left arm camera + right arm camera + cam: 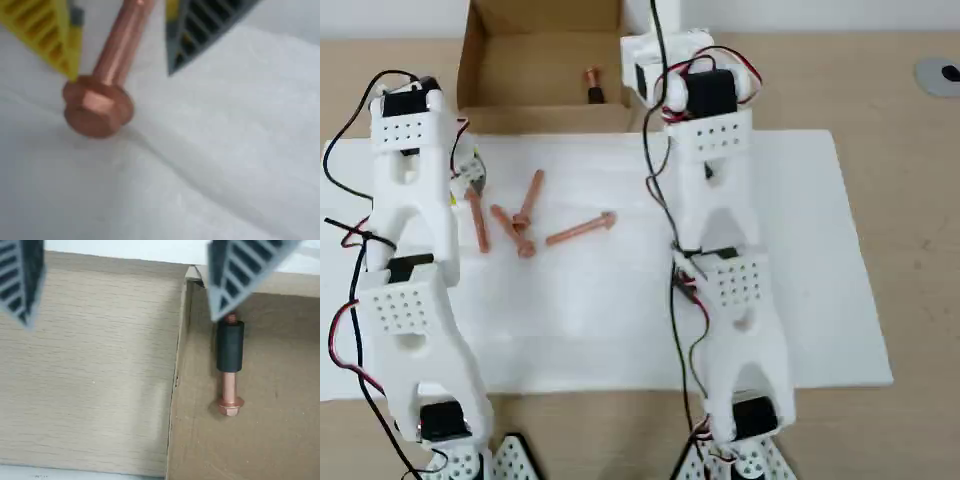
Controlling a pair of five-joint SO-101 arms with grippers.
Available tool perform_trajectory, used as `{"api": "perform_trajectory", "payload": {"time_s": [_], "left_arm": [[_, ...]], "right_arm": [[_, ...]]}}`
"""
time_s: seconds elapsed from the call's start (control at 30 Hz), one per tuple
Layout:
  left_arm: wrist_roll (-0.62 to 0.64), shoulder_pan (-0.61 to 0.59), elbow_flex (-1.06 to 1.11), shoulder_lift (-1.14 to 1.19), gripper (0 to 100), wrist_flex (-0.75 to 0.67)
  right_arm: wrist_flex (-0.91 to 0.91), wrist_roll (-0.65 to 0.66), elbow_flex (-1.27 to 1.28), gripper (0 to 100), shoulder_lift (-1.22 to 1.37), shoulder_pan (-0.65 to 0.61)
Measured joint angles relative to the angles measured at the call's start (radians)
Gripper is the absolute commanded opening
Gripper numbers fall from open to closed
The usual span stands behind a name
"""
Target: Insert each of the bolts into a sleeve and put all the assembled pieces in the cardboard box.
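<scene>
In the left wrist view a copper bolt (97,107) lies on the white mat (225,150). Its shaft runs up between the fingers of my left gripper (121,72), which is open, with small gaps on both sides. From above, that gripper (470,178) sits at the upper end of the leftmost bolt (477,222). Three more bolts (510,230) (530,198) (580,230) lie beside it. My right gripper (122,317) hangs open and holds nothing, over the right wall of the cardboard box (177,390). An assembled bolt in a black sleeve (230,365) lies inside the box (592,85).
The white mat (620,320) covers the wooden table between the arms. The box (480,60) stands at the mat's far edge. The right arm (715,170) stretches over the mat's middle right. A grey disc (938,75) lies at the far right.
</scene>
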Motion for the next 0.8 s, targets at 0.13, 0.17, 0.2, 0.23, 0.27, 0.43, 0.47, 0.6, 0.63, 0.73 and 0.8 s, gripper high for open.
{"api": "perform_trajectory", "payload": {"time_s": [0.13, 0.17, 0.2, 0.23, 0.27, 0.43, 0.47, 0.6, 0.63, 0.73, 0.8], "left_arm": [[0.003, 0.000, 0.000, 0.000, 13, 0.032], [0.003, 0.000, 0.000, 0.000, 13, 0.040], [0.003, 0.000, 0.000, 0.000, 13, 0.051], [0.003, 0.000, 0.000, 0.000, 13, 0.057], [0.003, 0.000, 0.000, 0.000, 13, 0.063], [0.003, 0.000, 0.011, 0.000, 13, 0.064], [0.003, 0.000, 0.015, 0.000, 13, 0.064], [0.003, 0.002, 0.054, 0.043, 13, 0.014], [0.005, 0.002, 0.055, 0.060, 13, 0.005], [0.005, 0.003, 0.052, 0.084, 13, -0.014], [0.005, 0.003, 0.052, 0.097, 13, -0.021]], "right_arm": [[0.000, 0.000, 0.000, 26.7, 0.000, 0.000], [0.000, 0.000, 0.000, 26.7, 0.000, 0.000], [0.000, 0.000, 0.000, 26.7, 0.000, 0.000], [0.000, 0.000, 0.000, 26.7, 0.000, 0.000], [0.000, 0.000, 0.000, 26.7, 0.000, 0.000], [0.000, 0.000, 0.000, 26.7, 0.000, 0.000], [0.000, 0.000, 0.000, 26.7, 0.000, 0.000], [0.000, 0.000, 0.000, 26.7, 0.000, 0.000], [0.000, 0.000, 0.000, 26.7, 0.000, 0.000], [0.000, 0.000, 0.000, 26.7, 0.000, 0.000], [0.000, 0.000, 0.000, 26.7, 0.000, 0.000]]}}
